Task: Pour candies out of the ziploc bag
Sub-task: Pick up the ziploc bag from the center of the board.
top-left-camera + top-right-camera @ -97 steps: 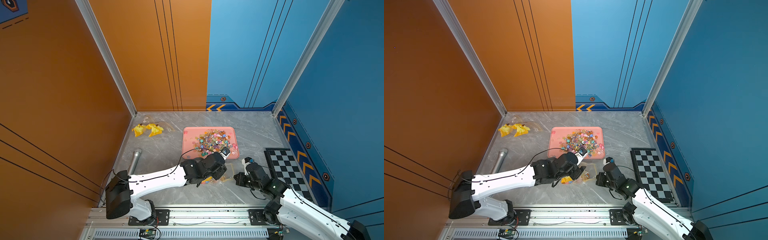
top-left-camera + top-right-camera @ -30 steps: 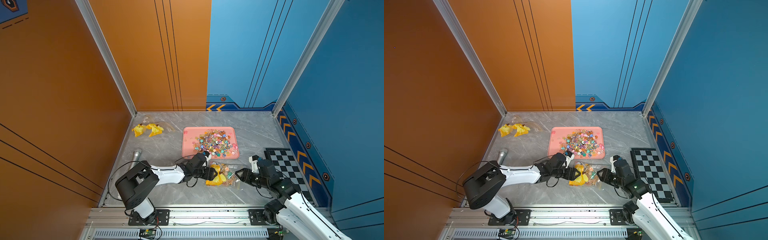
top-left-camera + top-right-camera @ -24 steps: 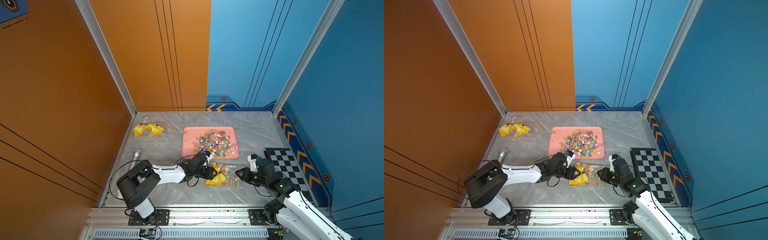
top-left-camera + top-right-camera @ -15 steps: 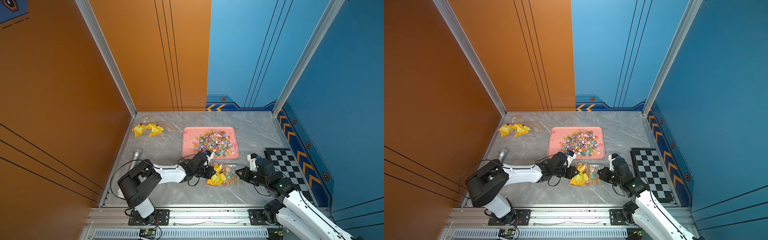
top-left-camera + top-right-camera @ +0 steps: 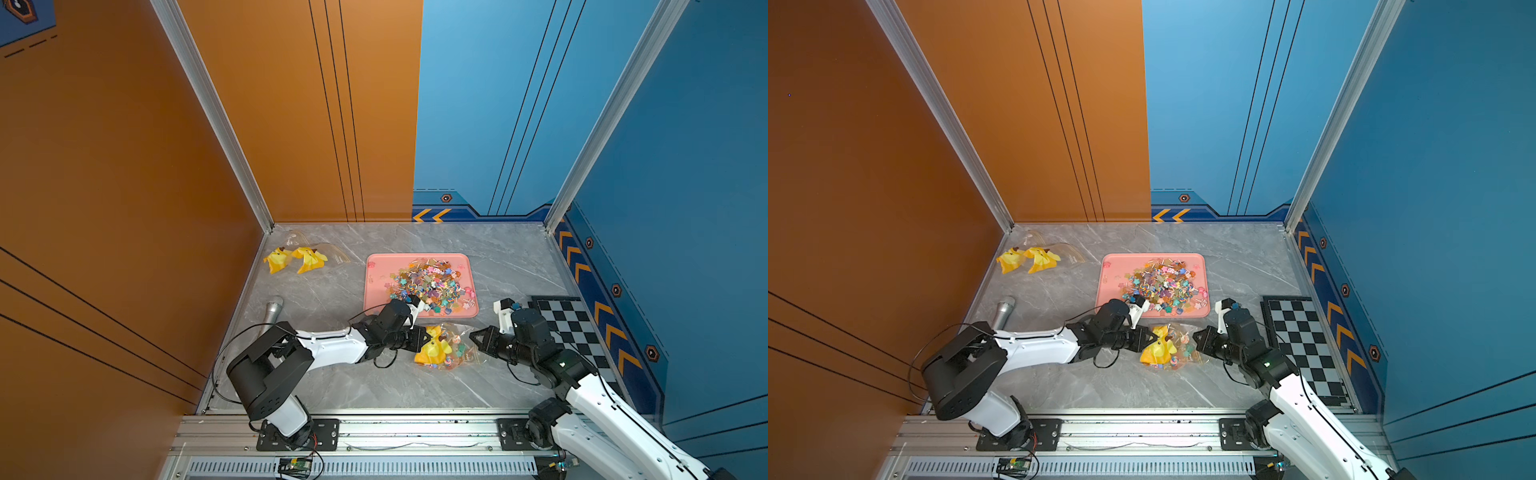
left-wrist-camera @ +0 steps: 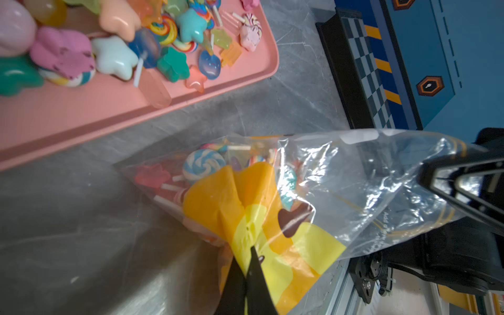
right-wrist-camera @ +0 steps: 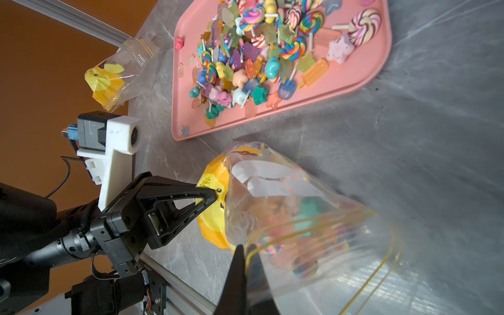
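Observation:
A clear ziploc bag (image 5: 446,347) (image 5: 1169,348) with a yellow printed bottom stretches between my two grippers, low over the grey table just in front of the pink tray (image 5: 376,286). Some candies (image 6: 204,166) still sit inside the bag. A heap of candies (image 5: 430,284) (image 7: 245,60) lies on the tray. My left gripper (image 6: 249,256) (image 5: 424,337) is shut on the bag's yellow bottom end. The right gripper (image 7: 244,249) (image 5: 473,337) is shut on the bag's mouth edge, by the yellow zip line.
Two more yellow-printed bags (image 5: 297,259) lie at the back left near the orange wall. A silver microphone (image 5: 272,309) lies at the left. A black-and-white checkerboard (image 5: 569,324) lies at the right, beside the right arm.
A few seconds ago only the left gripper stood open, above the lying bag. It has since shut on the bag's bottom.

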